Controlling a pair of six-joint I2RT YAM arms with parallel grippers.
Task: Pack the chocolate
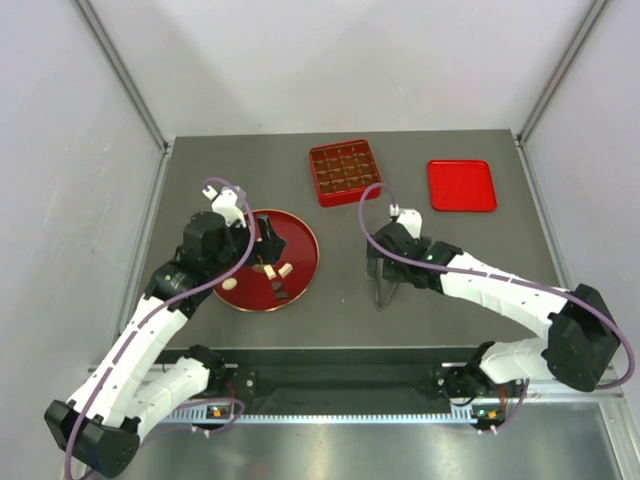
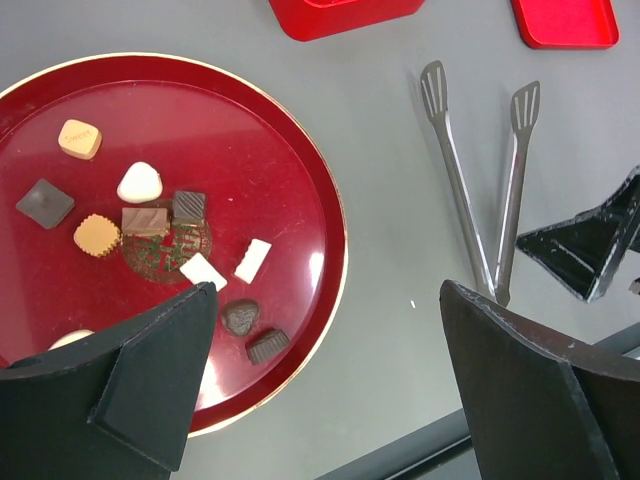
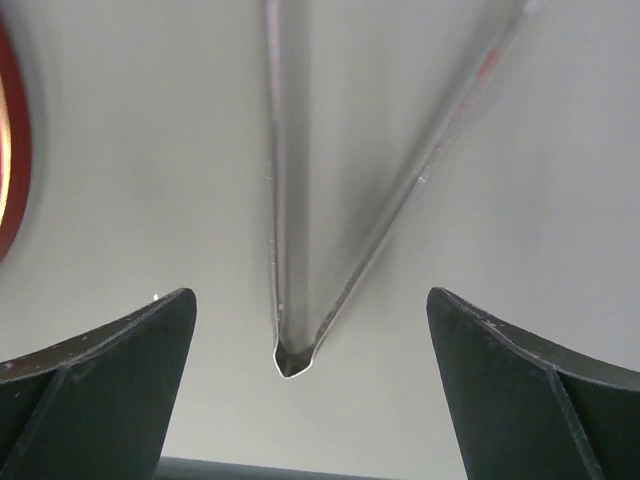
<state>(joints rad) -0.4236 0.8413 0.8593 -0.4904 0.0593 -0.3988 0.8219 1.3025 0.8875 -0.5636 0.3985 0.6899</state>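
Top view: left gripper (image 1: 264,240) spread wide above red plate (image 1: 311,248), chocolate (image 1: 277,271) just beneath. Right gripper (image 1: 381,272) spread wide over tongs (image 1: 380,292), bare table (image 1: 480,260) around.
Left wrist: chocolate ahead-left of jaws, plate rim crossing between them.
Right wrist: tongs' hinge lying between parted jaws, touching neither.

The chocolate (image 2: 203,271) is seen as loose bite-size pieces, laid flat and unstacked on the round red plate (image 2: 270,150). In the left wrist view, a tan square (image 2: 79,138) and a dark square (image 2: 45,203) are set apart at the upper left. A white rounded piece (image 2: 140,183), a tan scalloped round (image 2: 97,235), a brown block (image 2: 146,221) and a dark block (image 2: 188,207) are clustered near the middle. Two white bars (image 2: 253,260) lie just beside them. Two dark pieces (image 2: 240,317) are found nearer the rim.
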